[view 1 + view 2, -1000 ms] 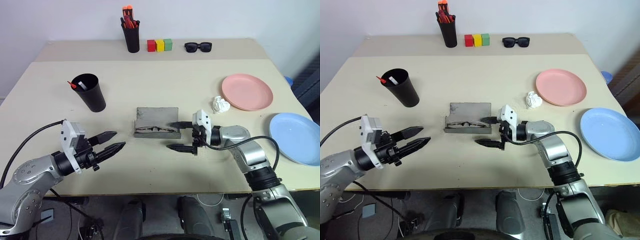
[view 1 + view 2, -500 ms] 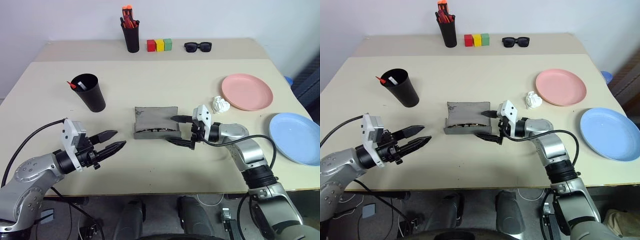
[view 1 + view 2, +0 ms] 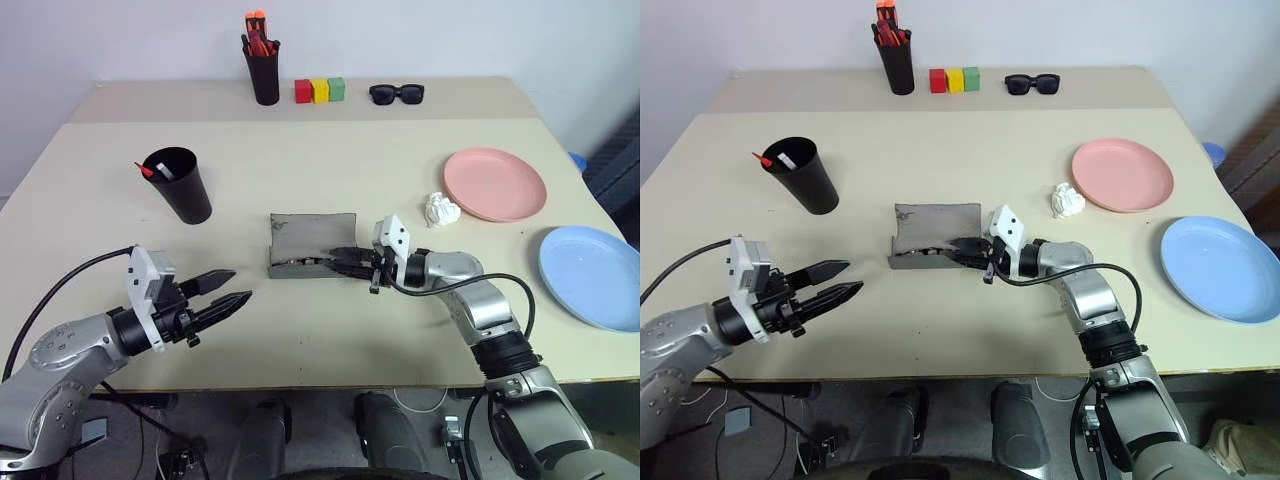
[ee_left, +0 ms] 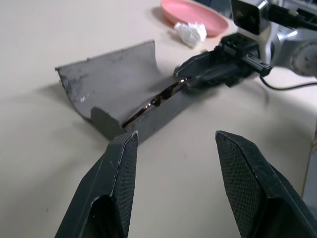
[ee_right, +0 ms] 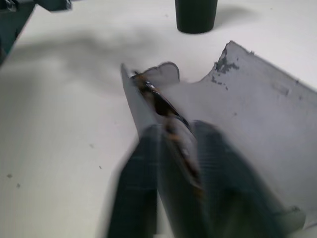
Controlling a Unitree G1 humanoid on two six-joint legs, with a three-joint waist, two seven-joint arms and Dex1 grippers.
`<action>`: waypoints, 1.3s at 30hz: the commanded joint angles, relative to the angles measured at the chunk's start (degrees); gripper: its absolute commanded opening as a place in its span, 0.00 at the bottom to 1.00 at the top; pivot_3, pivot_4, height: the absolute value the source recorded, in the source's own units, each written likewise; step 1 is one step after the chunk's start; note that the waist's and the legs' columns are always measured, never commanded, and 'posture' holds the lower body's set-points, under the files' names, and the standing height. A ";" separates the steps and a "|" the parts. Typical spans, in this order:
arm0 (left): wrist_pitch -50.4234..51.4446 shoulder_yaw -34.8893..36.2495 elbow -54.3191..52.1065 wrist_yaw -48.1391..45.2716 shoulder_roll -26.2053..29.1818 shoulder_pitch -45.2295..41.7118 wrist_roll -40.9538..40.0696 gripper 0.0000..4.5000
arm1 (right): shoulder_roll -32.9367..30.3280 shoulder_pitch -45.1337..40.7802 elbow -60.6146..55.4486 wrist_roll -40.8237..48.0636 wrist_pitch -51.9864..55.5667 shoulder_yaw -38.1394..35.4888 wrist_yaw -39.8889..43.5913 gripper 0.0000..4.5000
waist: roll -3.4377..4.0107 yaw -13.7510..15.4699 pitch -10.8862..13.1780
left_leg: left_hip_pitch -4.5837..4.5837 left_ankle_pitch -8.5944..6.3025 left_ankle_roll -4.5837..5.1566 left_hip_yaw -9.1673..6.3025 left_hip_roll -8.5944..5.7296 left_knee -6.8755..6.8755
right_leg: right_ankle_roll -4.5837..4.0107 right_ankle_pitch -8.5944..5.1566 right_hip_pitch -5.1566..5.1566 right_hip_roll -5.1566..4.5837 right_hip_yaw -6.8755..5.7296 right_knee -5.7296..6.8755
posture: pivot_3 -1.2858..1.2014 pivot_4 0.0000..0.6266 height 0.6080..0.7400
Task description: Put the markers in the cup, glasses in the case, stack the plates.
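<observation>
STEP: glasses (image 4: 157,99) seated in the case (image 3: 312,244), lid raised | RIGHT: right gripper (image 3: 345,262) is clenched at the case's front wall, on the frame or wall cannot be told | LEFT: left gripper (image 3: 226,288) is held released, well apart from the case | ADVICE: frame is lifted clear of the rim.
</observation>
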 commanded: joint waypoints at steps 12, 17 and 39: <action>-3.17 2.20 0.02 -3.16 1.59 1.39 2.60 0.56 | 0.26 -2.24 1.63 -1.62 -3.49 -0.68 -0.17 0.01 | 0.01 -0.01 0.00 | 0.00 0.00 0.00 0.00 0.00 -0.01 | 0.00 0.00 -0.01 0.00 0.00 0.00 | 0.52 0.24 1.00; -3.31 1.83 -0.02 -3.06 1.08 1.38 2.86 0.56 | 0.91 -2.75 1.23 -0.80 -7.97 -3.04 -1.63 0.01 | 0.01 -0.01 0.01 | 0.00 0.00 0.00 -0.01 0.00 -0.01 | 0.00 0.00 -0.01 0.00 0.00 0.00 | 0.52 0.24 1.00; -3.43 0.54 0.29 -2.53 -0.77 0.23 3.80 0.56 | -2.03 -5.18 14.97 -10.23 -35.86 -14.76 -25.56 0.01 | 0.01 0.00 0.01 | 0.00 0.00 0.00 0.00 -0.01 0.00 | -0.01 0.00 0.02 0.00 0.00 0.00 | 0.52 0.24 1.00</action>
